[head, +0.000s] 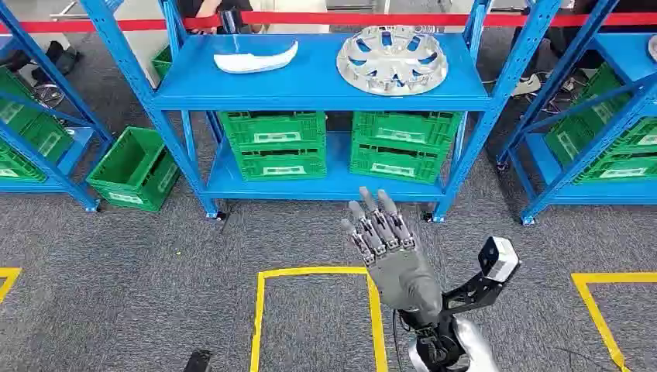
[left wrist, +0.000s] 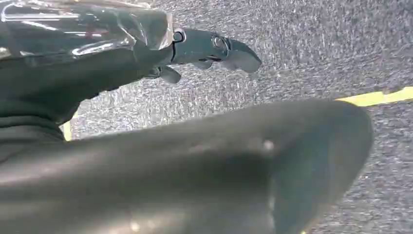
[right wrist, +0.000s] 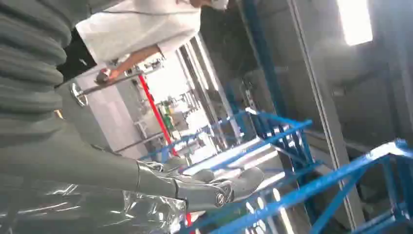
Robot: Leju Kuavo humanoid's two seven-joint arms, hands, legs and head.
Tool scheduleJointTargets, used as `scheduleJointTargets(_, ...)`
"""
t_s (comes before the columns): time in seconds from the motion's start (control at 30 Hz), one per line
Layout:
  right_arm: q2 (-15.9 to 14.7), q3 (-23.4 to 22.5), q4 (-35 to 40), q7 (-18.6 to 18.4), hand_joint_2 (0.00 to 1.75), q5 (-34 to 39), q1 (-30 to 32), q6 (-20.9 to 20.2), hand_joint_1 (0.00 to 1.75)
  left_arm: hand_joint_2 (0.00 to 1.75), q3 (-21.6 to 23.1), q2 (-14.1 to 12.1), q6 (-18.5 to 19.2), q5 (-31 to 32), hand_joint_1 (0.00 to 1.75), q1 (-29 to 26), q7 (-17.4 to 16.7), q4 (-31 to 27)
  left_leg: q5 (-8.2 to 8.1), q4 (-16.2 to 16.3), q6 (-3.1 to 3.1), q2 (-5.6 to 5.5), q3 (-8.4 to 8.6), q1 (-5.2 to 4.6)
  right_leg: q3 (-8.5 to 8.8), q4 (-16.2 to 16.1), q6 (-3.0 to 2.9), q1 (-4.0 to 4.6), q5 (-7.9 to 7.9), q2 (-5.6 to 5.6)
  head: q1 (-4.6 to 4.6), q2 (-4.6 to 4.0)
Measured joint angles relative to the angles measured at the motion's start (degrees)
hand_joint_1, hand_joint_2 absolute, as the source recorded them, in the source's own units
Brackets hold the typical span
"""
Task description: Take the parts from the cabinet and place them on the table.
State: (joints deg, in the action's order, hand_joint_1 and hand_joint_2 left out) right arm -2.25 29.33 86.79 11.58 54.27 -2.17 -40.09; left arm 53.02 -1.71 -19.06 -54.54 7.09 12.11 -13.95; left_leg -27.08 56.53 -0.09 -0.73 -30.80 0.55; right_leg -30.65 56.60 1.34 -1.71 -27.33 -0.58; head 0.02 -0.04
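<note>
On the top board of the blue rack lie a white curved part to the left and a silver wheel cover to the right. My right hand is raised in front of the rack, below the wheel cover and well short of it, fingers stretched up and apart, holding nothing. The right wrist view shows its fingers against blue rack beams. My left hand hangs over the grey carpet with its fingers extended and nothing in them.
Green crates fill the rack's lower shelf, and another crate stands on the floor at the left. A yellow tape square marks the carpet before me. More blue racks flank both sides. A person stands behind a red barrier.
</note>
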Motion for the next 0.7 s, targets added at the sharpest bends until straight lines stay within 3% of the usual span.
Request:
scheduleJointTargets(0.03,-0.1,0.0,-0.2,-0.3,1.75,0.7,-0.4,-1.1,0.0,0.0,-0.6,-0.2,0.0,-0.3,0.0,0.0,0.3,-0.2,-0.01,0.1,0.01,0.0,-0.03,-0.01,0.0,0.0,0.03,-0.03,0.02,0.0,0.0,0.0)
scheduleJointTargets(0.07,-0.1,0.1,-0.7,-0.7,0.0,1.0,-1.1,-2.1,0.0,0.0,-1.3,-0.5,0.0,-0.6,0.0,0.0,0.7,-0.3,-0.03,0.1,0.03,-0.01,-0.05,-0.02,0.0,0.0,0.08,-0.06,0.04,0.0,-0.02,0.0)
scheduleJointTargets(0.27,0.5,0.4,-1.7,-1.7,0.0,0.7,-3.9,-1.9,0.0,0.0,-4.5,-1.5,1.8,-1.5,0.0,-1.1,2.7,-0.3,-0.26,0.8,0.67,-0.05,-0.61,-0.07,-0.11,-0.1,0.61,-0.15,0.33,0.01,0.0,0.0)
scheduleJointTargets(0.33,1.0,0.5,-1.6,-2.1,0.0,0.7,-4.1,-1.4,0.0,0.0,-5.4,-1.6,2.1,-1.7,0.0,-1.5,2.9,-0.3,0.34,-0.2,1.56,0.02,-0.38,-0.17,0.22,-0.9,1.25,0.02,0.73,-0.02,-0.02,0.0)
scheduleJointTargets(0.37,1.1,0.5,-1.4,-2.4,0.0,0.5,-4.2,-0.7,0.0,0.0,-5.7,-1.5,2.2,-1.7,0.0,-1.7,3.0,-0.3,1.1,-1.2,2.02,0.33,0.63,0.43,-0.34,0.0,1.07,-0.07,0.11,0.12,0.11,0.0)
scheduleJointTargets(0.4,1.1,0.6,-1.4,-2.6,0.0,0.2,-4.4,-0.3,0.0,0.0,-5.9,-1.4,2.4,-1.4,0.0,-1.9,3.2,-0.3,1.5,-1.8,2.6,0.39,0.73,0.3,-1.63,2.5,0.64,0.15,-1.3,0.18,0.15,0.0)
scheduleJointTargets(0.47,1.1,0.7,-1.4,-2.8,0.0,-0.2,-4.4,0.4,0.0,0.0,-6.3,-1.5,2.7,-1.2,0.0,-2.4,3.3,-0.3,1.56,-1.8,2.66,0.47,0.54,0.15,-6.32,12.0,-0.11,0.18,-5.02,0.17,0.13,0.0)
scheduleJointTargets(0.5,0.9,0.8,-1.4,-2.9,0.0,-0.3,-4.2,0.4,0.0,0.0,-6.4,-1.5,2.8,-1.0,0.0,-2.7,3.3,-0.3,1.55,-1.8,2.67,0.52,0.47,0.03,-8.71,16.7,-0.14,0.19,-6.4,0.16,0.11,0.0)
scheduleJointTargets(0.53,0.7,0.8,-1.4,-2.9,0.0,-0.3,-4.1,0.4,0.0,0.0,-6.6,-1.4,2.8,-0.8,0.0,-3.1,3.3,-0.3,1.55,-1.7,2.66,0.51,0.46,0.0,-9.98,18.7,0.21,0.18,-6.4,0.17,0.13,0.0)
scheduleJointTargets(0.57,0.6,0.8,-1.4,-2.7,0.0,-0.6,-4.0,0.4,0.0,0.0,-6.6,-1.4,2.9,-0.6,0.0,-3.3,3.2,-0.3,1.5,-1.7,2.59,0.49,0.54,0.0,-9.68,17.5,0.71,0.13,-5.42,0.18,0.13,0.0)
scheduleJointTargets(0.6,0.5,0.8,-1.4,-2.5,0.0,-0.9,-3.9,0.4,0.0,0.0,-6.6,-1.4,2.9,-0.3,0.0,-3.5,2.9,-0.3,1.42,-1.6,2.48,0.4,0.59,0.03,-7.9,13.4,1.44,0.05,-3.36,0.23,0.15,0.0)
scheduleJointTargets(0.67,0.4,0.8,-1.4,-2.1,0.0,-1.1,-4.0,0.4,0.0,0.0,-6.6,-1.3,3.0,0.3,0.0,-3.5,2.6,-0.3,0.86,-0.7,1.71,0.22,0.45,0.08,-2.82,2.0,2.44,-0.3,1.39,0.48,0.15,0.0)
scheduleJointTargets(0.7,0.3,0.8,-1.4,-2.0,0.0,-1.4,-3.9,0.4,0.0,0.0,-6.6,-1.4,3.0,0.7,0.0,-3.4,2.6,-0.3,0.48,-0.2,1.26,0.19,0.13,-0.2,-2.48,1.0,1.65,-0.11,1.14,0.55,0.13,0.0)
